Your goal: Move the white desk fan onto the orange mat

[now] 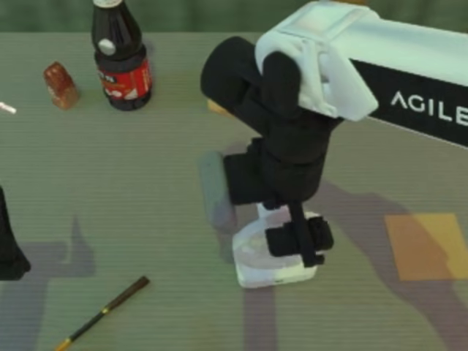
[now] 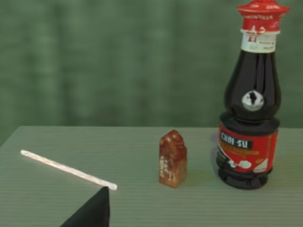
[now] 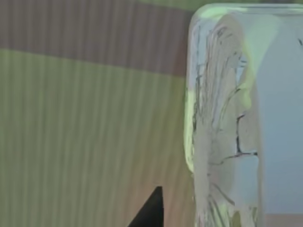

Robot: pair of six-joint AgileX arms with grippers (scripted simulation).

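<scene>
At the bench's middle, slightly toward the top view's near edge, the white desk fan (image 1: 256, 256) stands on its rectangular base, with the right end effector (image 1: 296, 241) lowered right over it. Dark fingers straddle the fan's upper part, but whether they are clamped on it or only around it I cannot tell; the arm hides the contact. Right wrist view shows the translucent grille (image 3: 222, 127) close up in its right part, which suggests a close approach for a grasp. The orange mat (image 1: 426, 246) lies flat well to the right of the fan, bare, with nothing between them, so a short carry to the right should do. The fan is not yet on it.

Left end effector (image 1: 9, 252) sits parked at the left edge, state not visible. Soy sauce bottle (image 1: 121, 62), a reddish stone seal (image 1: 61, 85) and a paintbrush (image 1: 102, 313) lie well clear of the likely path.
</scene>
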